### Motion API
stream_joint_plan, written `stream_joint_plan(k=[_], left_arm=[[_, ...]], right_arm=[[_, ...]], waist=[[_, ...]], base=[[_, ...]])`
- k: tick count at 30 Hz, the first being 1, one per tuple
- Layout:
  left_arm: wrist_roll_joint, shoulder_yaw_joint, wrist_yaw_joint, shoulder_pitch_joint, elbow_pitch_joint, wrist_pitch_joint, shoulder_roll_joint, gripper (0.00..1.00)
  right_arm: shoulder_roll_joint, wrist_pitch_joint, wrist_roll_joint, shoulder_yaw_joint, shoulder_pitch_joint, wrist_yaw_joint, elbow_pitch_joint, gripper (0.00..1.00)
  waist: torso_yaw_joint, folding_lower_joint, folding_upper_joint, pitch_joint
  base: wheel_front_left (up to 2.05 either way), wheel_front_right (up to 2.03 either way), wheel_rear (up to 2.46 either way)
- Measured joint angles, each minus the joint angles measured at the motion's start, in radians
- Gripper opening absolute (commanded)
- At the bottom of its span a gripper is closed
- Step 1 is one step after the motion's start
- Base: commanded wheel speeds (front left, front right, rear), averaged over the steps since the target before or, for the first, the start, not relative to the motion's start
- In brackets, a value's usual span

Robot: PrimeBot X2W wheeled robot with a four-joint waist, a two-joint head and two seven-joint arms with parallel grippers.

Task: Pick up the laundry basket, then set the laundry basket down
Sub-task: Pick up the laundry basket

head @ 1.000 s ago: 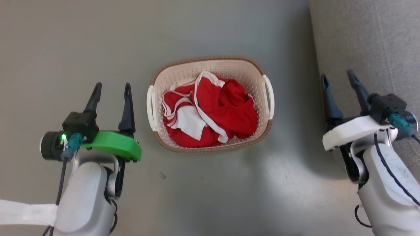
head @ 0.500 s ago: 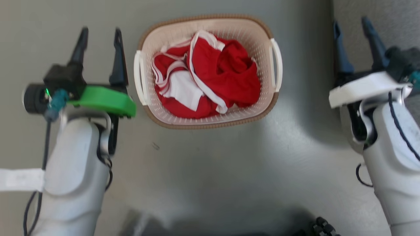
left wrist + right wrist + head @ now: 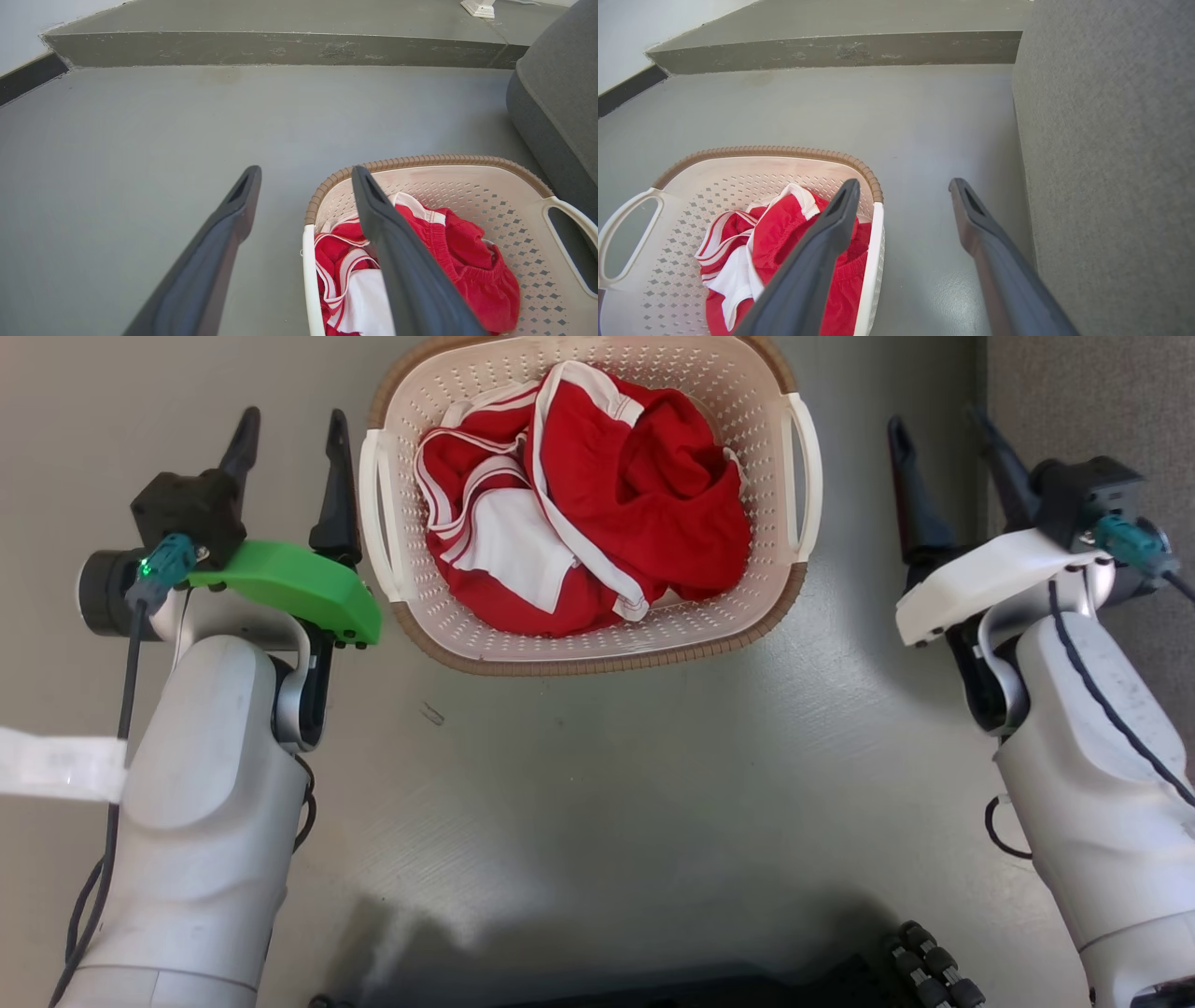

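Near floor: smooth grey floor [image 3: 597, 784] with a soft sheen and a few small scuffs; a dark ribbed part [image 3: 929, 971] sits at the bottom edge of the head view.
Left claw: the left claw [image 3: 293, 420] has its two dark fingers spread, nothing between them. Its inner finger stands just beside the basket's white left handle [image 3: 373, 513] (I cannot tell if they touch).
Right claw: the right claw [image 3: 936, 418] is spread too and holds nothing. A strip of bare floor lies between it and the white right handle [image 3: 808, 476].
Laundry basket: the small cream-white perforated plastic laundry basket with a brown woven-look rim [image 3: 579, 665] stands on the floor between the two claws, holding a crumpled red garment with white trim [image 3: 635, 495].
Room to move: open floor spreads out to the left of the basket. On the right a grey upholstered sofa [image 3: 1092, 392] closes in just beside the right claw's outer finger.
Far edge: beyond the basket the left wrist view shows a low raised grey step [image 3: 280, 46] across the floor, with a dark skirting strip [image 3: 28, 77] under a pale wall [image 3: 28, 18].
Wrist views add: a small white object [image 3: 477, 7] on top of the step, and the basket's far curved rim.
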Motion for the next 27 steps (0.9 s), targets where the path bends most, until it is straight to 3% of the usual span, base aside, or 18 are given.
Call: stream_joint_plan(k=[6, 27], left_arm=[[-0.031, -0.01, -0.037, -0.033, 0.107, 0.037, -0.004, 1.0], [-0.097, -0.014, -0.09, -0.174, 0.337, 0.155, -0.012, 1.0]], right_arm=[[0.021, 0.0, 0.0, 0.026, -0.028, 0.018, 0.108, 1.0], [0.062, 0.054, 0.026, 0.097, -0.202, 0.058, 0.331, 1.0]], waist=[[-0.004, 0.0, 0.0, 0.004], [-0.024, -0.0001, 0.0, 0.109]], base=[[0.0, 0.0, 0.0], [0.0, 0.0, 0.0]])
